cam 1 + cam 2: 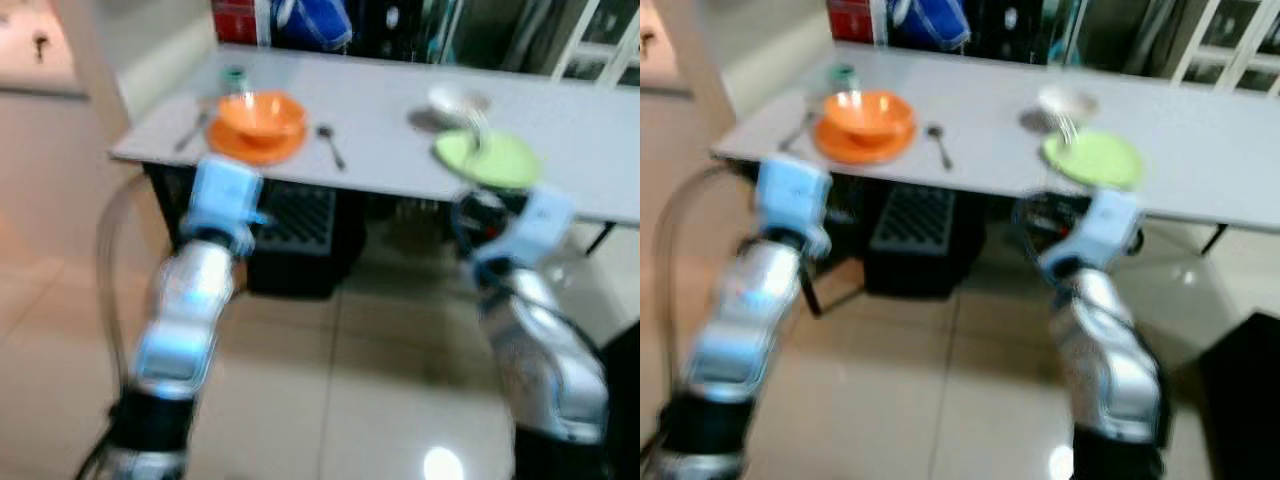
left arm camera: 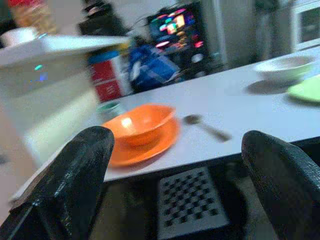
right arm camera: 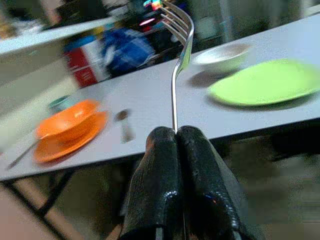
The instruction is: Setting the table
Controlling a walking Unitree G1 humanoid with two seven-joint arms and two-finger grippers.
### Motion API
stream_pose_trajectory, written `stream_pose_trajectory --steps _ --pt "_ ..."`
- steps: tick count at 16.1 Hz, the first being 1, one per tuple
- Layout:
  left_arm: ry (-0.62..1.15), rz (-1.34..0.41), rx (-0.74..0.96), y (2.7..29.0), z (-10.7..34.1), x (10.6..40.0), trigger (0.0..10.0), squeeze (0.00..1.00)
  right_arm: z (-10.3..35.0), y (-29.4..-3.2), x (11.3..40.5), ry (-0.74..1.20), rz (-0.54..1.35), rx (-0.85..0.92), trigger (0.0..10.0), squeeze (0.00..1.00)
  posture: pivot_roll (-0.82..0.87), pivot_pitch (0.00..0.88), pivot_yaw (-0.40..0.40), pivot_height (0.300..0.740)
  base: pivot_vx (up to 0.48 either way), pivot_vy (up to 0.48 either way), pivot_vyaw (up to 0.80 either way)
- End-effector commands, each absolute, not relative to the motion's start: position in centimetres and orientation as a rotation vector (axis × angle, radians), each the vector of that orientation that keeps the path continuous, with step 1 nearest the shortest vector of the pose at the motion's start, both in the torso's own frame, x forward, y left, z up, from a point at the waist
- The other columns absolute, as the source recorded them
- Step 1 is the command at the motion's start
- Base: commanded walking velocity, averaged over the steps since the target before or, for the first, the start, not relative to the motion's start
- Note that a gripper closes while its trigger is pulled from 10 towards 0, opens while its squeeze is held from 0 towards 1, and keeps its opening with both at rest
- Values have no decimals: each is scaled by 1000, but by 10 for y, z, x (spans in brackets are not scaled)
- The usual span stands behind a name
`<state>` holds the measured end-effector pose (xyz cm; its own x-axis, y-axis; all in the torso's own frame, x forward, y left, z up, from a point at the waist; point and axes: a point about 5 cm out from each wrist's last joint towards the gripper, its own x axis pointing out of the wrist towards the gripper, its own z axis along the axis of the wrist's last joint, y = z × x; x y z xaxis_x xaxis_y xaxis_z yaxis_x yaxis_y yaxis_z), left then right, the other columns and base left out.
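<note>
I have the right tool (image 3: pixel 176 134) pressed together on the handle of a silver metal fork (image 3: pixel 179 55), which stands up from the fingertips with its tines at the top. In the head views that arm sits low, near the front edge of the long pale grey surface (image 1: pixel 390 110), just below the flat lime-green plate (image 1: pixel 487 157). A shallow white bowl (image 1: pixel 456 100) sits just beyond that plate, on its far side.

My left tool (image 2: pixel 175 185) is spread wide, its two black fingers (image 2: pixel 75 180) well apart with nothing between them. It is held in front of the left end of the surface, a little above its level. Beyond it I see an orange bowl (image 1: pixel 260 113) resting on a round orange plate (image 1: pixel 255 145). A metal spoon (image 1: pixel 331 144) lies on the surface just to the right of that plate, and another thin utensil (image 1: pixel 193 130) lies to its left; I cannot tell which kind. A small teal cup (image 1: pixel 233 76) stands behind the orange set, toward the far edge.

The head views are blurred.
</note>
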<state>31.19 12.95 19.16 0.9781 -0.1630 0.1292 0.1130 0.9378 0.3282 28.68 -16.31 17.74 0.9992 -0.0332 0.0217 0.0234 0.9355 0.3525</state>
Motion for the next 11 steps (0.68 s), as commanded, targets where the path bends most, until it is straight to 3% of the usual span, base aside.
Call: stream_pose_trajectory --steps 1,7,11 --pt "-170 -124 339 135 197 314 10000 0 183 -161 287 -52 -26 361 10000 0 -50 0 -2 740 0 -424 0" --pt "-177 -132 365 135 201 313 10000 0 174 -162 285 -26 -44 400 10000 0 28 0 -29 740 0 -423 0" --pt "-166 -115 349 139 201 313 10000 0 176 -156 285 -22 -21 385 10000 0 -13 0 -17 740 0 0 0"
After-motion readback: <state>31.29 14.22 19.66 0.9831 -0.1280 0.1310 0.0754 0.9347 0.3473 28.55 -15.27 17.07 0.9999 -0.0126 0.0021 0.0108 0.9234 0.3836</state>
